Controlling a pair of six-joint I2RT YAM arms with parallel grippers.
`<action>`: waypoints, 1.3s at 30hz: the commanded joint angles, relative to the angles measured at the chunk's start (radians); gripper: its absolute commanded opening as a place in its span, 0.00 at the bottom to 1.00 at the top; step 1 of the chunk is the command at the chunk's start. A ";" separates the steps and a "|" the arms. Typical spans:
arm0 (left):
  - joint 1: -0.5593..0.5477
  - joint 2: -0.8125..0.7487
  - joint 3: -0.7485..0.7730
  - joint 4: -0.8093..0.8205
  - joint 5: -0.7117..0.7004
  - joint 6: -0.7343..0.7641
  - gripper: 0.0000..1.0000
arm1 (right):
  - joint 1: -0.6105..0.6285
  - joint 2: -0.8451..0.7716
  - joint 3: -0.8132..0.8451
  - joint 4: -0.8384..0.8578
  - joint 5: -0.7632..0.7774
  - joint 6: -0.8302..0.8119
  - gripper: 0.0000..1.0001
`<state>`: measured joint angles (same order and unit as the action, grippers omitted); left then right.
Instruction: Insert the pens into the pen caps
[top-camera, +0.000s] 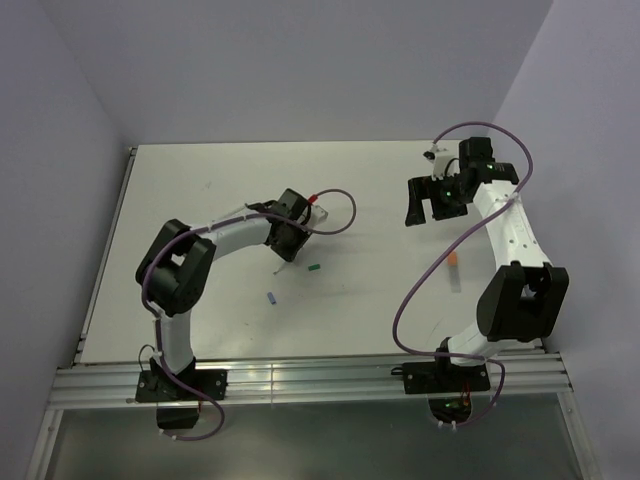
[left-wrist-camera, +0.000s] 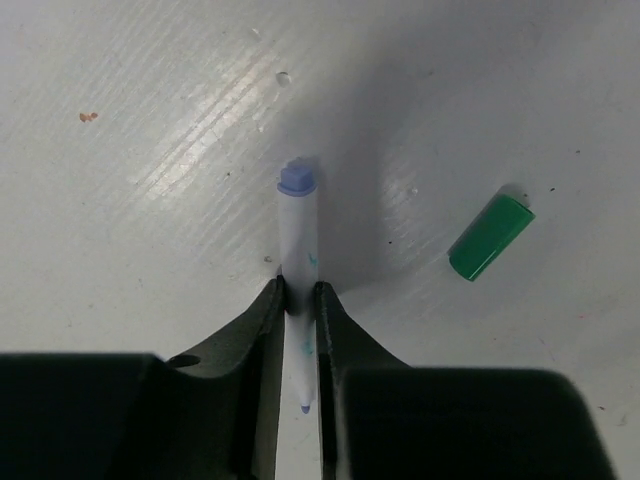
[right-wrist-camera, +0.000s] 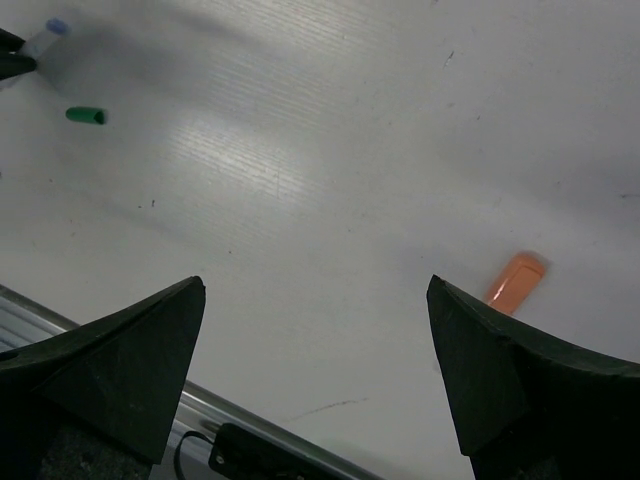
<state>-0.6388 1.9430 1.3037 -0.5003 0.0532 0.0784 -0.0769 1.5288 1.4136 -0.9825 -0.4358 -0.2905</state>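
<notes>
A thin white pen (left-wrist-camera: 298, 235) with a blue end lies on the table, pointing away from the left wrist camera. My left gripper (left-wrist-camera: 298, 292) is shut on its shaft, one finger against each side. The dark green cap (left-wrist-camera: 490, 237) lies to the right of the pen, apart from it. In the top view the green cap (top-camera: 313, 268) is just right of my left gripper (top-camera: 285, 245), and the blue cap (top-camera: 271, 297) lies nearer the front edge. My right gripper (right-wrist-camera: 315, 285) hangs open above bare table, holding nothing. The thicker pen's orange end (right-wrist-camera: 515, 283) shows beside its right finger.
The orange-ended pen (top-camera: 455, 272) lies on the table (top-camera: 360, 190) in front of the right arm. Purple cables (top-camera: 340, 212) loop off both arms. A metal rail (top-camera: 320, 380) runs along the near edge. Walls close in the table at the back and both sides.
</notes>
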 joint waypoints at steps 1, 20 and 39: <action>-0.055 0.010 -0.061 -0.020 -0.080 0.037 0.18 | -0.006 0.024 0.024 0.034 -0.075 0.039 1.00; -0.107 -0.850 -0.470 0.466 -0.188 1.046 0.00 | 0.103 -0.015 0.091 0.015 -0.333 0.062 1.00; -0.127 -1.299 -1.130 0.996 0.352 1.834 0.00 | 0.615 0.100 0.025 -0.004 -0.625 0.079 0.83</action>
<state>-0.7635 0.6533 0.1780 0.3832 0.3229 1.8278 0.5167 1.5879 1.4322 -1.0035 -0.9924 -0.2272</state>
